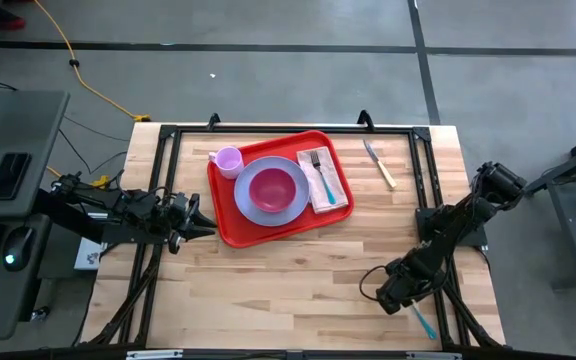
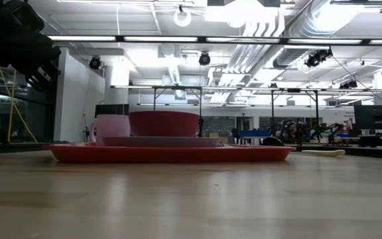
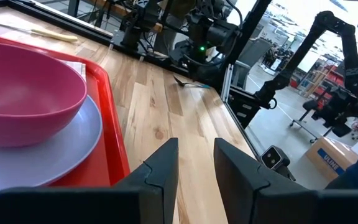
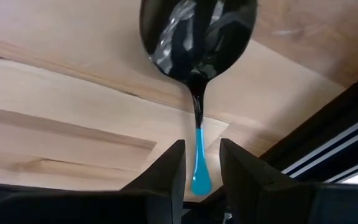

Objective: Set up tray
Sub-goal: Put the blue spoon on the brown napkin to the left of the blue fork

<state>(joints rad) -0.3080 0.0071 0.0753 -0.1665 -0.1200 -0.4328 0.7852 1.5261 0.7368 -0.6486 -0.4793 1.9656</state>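
Blue print on cardboard box (image 3: 330,156) beyond table, possibly "ULINE"; no other legible text.

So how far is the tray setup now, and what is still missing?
Done: the red tray holds a plate with a bowl, a cup, and a napkin with a fork. In hand: the right gripper is over the blue-handled spoon, jaws open around the handle. Left: spoon and knife lie outside the tray. The left gripper waits, open, beside it.
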